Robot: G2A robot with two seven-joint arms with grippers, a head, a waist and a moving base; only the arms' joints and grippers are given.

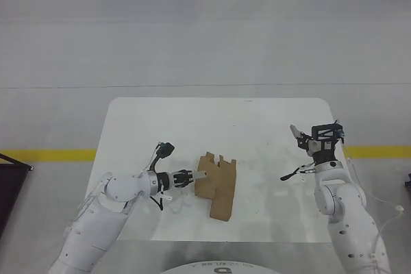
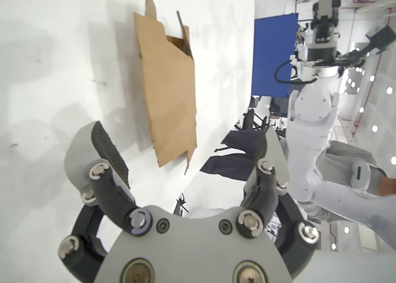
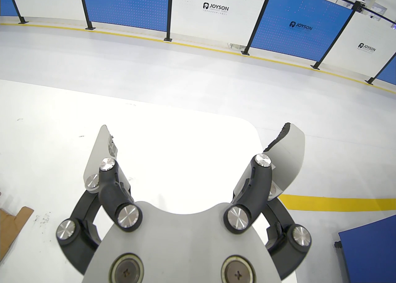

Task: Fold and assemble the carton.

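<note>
The carton (image 1: 218, 185) is a flattened brown cardboard blank lying on the white table (image 1: 260, 123), near its front middle. My left gripper (image 1: 193, 176) sits at the carton's left edge. In the left wrist view this gripper (image 2: 185, 148) is open, and the carton (image 2: 168, 86) lies just ahead of its fingertips with one flap slightly raised. My right gripper (image 1: 315, 133) hovers over the table's right side, well away from the carton. It stands open (image 3: 196, 132) with nothing between its fingers, and a corner of the carton (image 3: 12, 225) shows at the edge.
The table's far right rounded corner (image 3: 247, 124) lies just beyond the right gripper. A yellow floor line (image 1: 48, 155) runs behind the table. Blue and white fence panels (image 3: 216, 8) stand farther off. The right arm (image 2: 315, 104) shows across the table.
</note>
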